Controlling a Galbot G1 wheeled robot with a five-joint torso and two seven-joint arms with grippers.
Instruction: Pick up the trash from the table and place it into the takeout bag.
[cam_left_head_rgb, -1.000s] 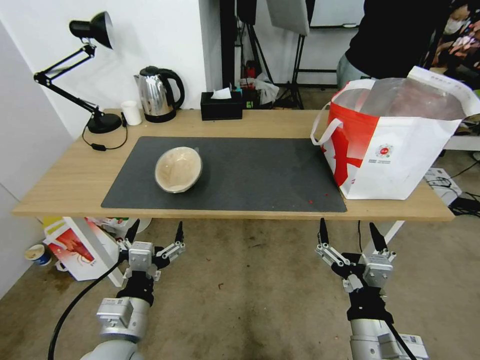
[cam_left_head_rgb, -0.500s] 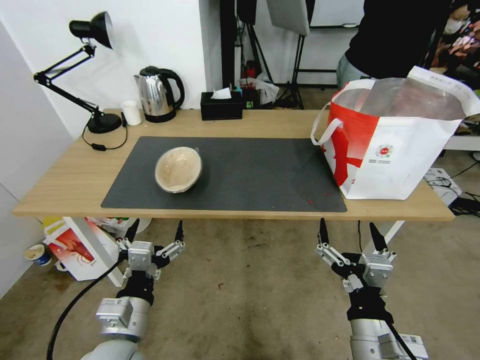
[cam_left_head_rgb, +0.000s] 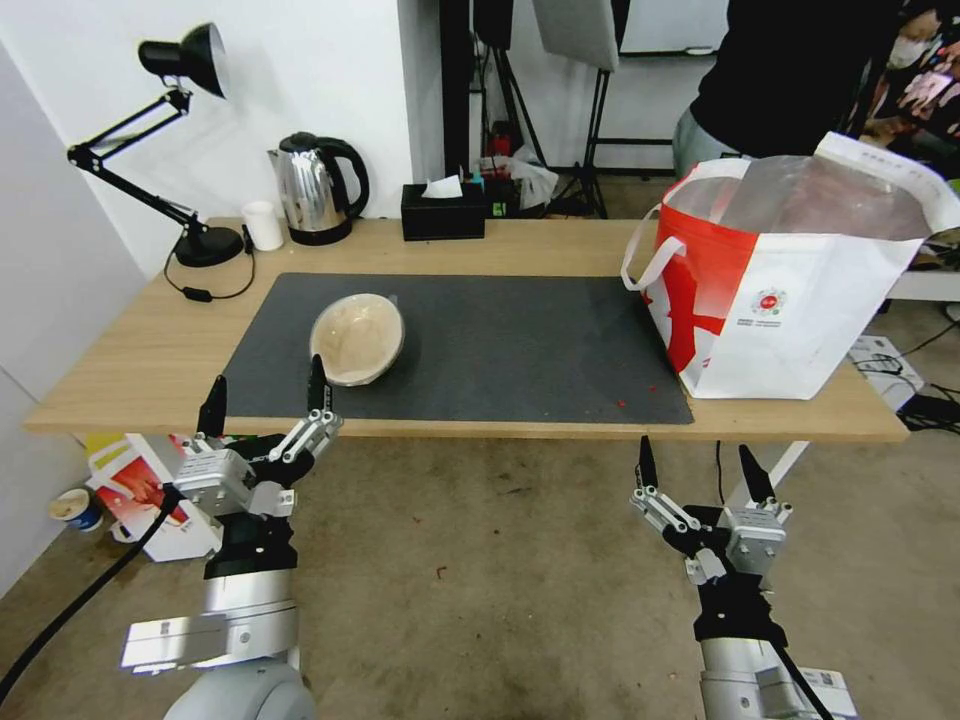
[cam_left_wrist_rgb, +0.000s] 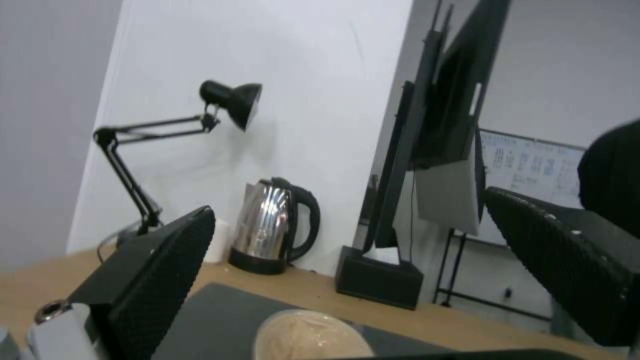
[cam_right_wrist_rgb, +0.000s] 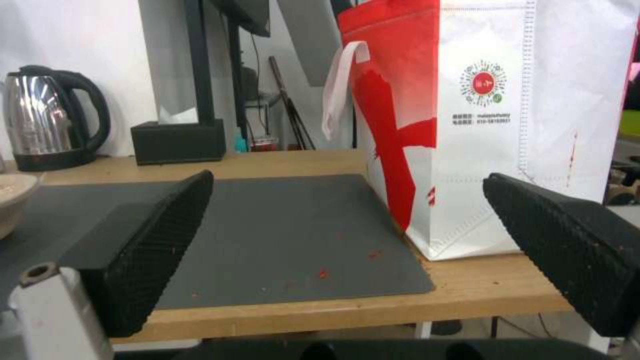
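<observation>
Head view: left hand, fingers apart, near tan paper bowl; right hand likewise apart.

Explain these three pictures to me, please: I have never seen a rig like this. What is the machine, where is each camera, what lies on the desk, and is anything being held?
This is a wheeled robot with two arms, each ending in a two-fingered gripper. The wide picture comes from its head, looking down; the other two come from cameras on its wrists, looking out between the black fingers.

On the table, on a dark grey mat, lies a tan paper bowl, tipped on its side. The takeout bag stands open at the right end. At the back are a lamp, a kettle, a small white cup and a black tissue box.

Nothing is held. The left gripper is open at the table's front edge, near the bowl. The right gripper is open, lower, in front of the table.
</observation>
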